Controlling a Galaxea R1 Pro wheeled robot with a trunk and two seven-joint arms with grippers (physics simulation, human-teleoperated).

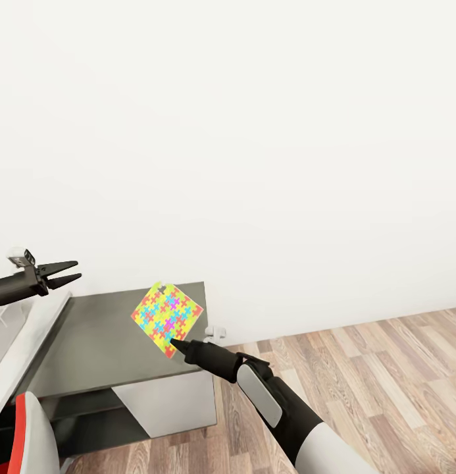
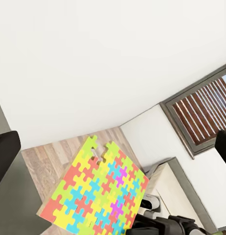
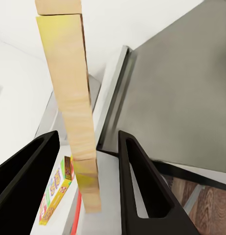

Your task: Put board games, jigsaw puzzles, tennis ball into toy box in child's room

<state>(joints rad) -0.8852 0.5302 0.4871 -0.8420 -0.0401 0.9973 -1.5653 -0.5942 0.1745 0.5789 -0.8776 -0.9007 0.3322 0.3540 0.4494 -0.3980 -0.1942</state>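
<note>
Head view: the right gripper [image 1: 174,344] pinches the puzzle [image 1: 167,318] by its bottom corner, low centre, above the dark table [image 1: 89,349]. The left gripper [image 1: 71,272], far left, is parted and empty.
Left wrist view: puzzle [image 2: 96,193] at bottom centre.
Right wrist view: its edge [image 3: 76,112] stands between the fingers [image 3: 142,191]; a game box [image 3: 56,193] lies lower left.
</note>
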